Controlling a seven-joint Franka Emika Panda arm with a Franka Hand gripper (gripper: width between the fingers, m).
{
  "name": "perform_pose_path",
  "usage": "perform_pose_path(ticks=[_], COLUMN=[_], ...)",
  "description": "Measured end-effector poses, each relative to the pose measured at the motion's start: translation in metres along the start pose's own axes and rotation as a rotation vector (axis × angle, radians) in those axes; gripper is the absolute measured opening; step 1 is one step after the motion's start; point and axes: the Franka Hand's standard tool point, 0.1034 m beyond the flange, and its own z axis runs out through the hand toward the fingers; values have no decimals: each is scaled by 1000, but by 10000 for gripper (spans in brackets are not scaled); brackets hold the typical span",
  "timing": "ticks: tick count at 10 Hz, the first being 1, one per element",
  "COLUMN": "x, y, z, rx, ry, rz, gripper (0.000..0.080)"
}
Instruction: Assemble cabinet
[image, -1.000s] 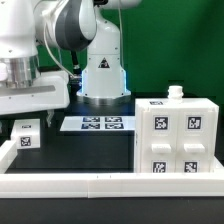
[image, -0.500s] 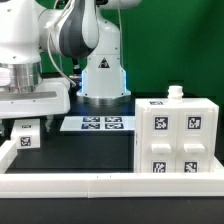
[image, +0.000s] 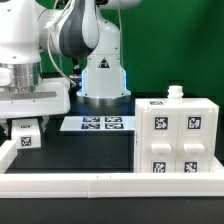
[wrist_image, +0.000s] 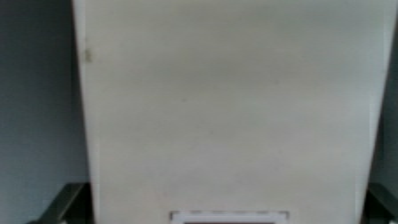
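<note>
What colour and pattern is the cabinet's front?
White cabinet with black-and-white square tags, clearest in the exterior view.

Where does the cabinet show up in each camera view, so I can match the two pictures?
Exterior view: the cabinet stands at the exterior view's right, tagged faces toward the camera, apart from the marker board.
Wrist view: not recognisably in it; a plain white surface fills most of the picture.
Shared landmark: probably the small tagged block under the gripper, likely that white surface, though I cannot be sure.
</note>
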Motion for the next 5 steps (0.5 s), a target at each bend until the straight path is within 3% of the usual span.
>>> perform_pose_path(ticks=[2,5], x=[20,52], y=[-7,-42], z=[-33,-83], rx=[15,48], ry=[25,49], rz=[-10,6], gripper=[550,551])
